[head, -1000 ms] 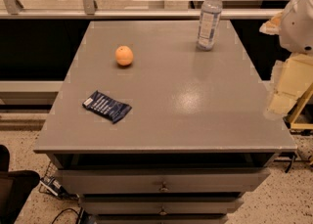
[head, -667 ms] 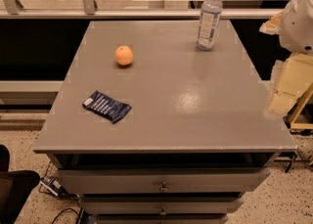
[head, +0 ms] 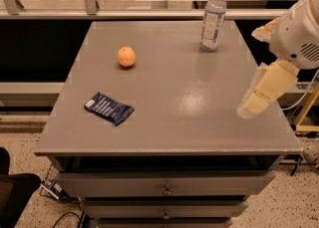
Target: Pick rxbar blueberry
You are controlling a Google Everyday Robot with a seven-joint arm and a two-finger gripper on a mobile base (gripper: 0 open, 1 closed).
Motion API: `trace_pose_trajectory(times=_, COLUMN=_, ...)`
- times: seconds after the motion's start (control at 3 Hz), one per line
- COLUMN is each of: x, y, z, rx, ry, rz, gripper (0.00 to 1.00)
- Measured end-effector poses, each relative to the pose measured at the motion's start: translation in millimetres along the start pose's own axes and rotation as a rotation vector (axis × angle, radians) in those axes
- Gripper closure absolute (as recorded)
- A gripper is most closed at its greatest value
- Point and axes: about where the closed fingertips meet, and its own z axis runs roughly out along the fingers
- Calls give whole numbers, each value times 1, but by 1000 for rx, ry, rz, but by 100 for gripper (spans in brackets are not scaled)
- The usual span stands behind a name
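Observation:
The rxbar blueberry point(head: 108, 108) is a flat dark navy bar with white print and a pale left end. It lies on the front left part of the grey table top point(head: 174, 87). My gripper point(head: 255, 102) is cream-coloured and hangs from the white arm over the table's right edge. It points down and to the left, is far to the right of the bar, and holds nothing that shows.
A round orange fruit point(head: 126, 56) sits behind the bar at the back left. A clear water bottle point(head: 213, 18) stands upright at the back right. Drawers point(head: 164, 184) are under the top. A glass railing runs behind the table.
My gripper has moved a little to the left, from beside the right edge to over it. The bar, fruit and bottle have not moved.

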Motion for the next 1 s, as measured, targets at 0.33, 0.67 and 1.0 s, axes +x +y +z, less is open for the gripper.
trace_pose_trajectory(times=0.33, x=-29, y=11, z=24, rx=0, ry=-178, rz=38, gripper=0)
trace_pose_trajectory(times=0.67, x=-61, y=30, z=52, rx=6, ry=-356, rz=28, gripper=0)
trace_pose_trajectory(times=1.0, x=-91, y=49, z=81, rx=31, ry=-513, rz=16, gripper=0)
